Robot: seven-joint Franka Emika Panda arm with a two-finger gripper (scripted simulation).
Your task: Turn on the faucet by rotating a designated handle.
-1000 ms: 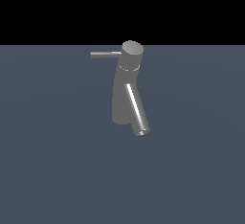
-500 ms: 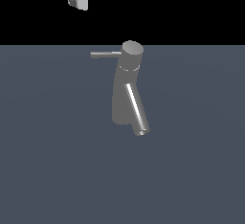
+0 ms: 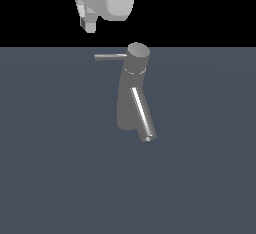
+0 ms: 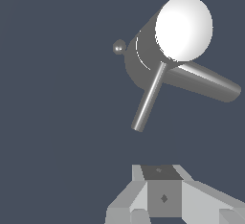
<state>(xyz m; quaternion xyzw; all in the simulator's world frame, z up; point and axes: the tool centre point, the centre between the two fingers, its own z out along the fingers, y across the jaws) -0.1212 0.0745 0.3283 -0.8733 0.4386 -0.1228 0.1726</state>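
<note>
Your end effector (image 3: 89, 24) hangs above handle (image 3: 111, 56), near its free tip. Handle lies sideways from faucet (image 3: 131, 98) cap. Can't tell if open.

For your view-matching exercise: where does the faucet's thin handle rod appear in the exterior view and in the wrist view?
Exterior view: the handle projects from the cap toward the exterior view's left, below the gripper.
Wrist view: the handle runs from beneath the bright cap toward the gripper.
Shared landmark: the faucet's cylindrical cap.

One faucet (image 3: 133, 100), one handle (image 3: 110, 56), one end effector (image 3: 88, 23).
</note>
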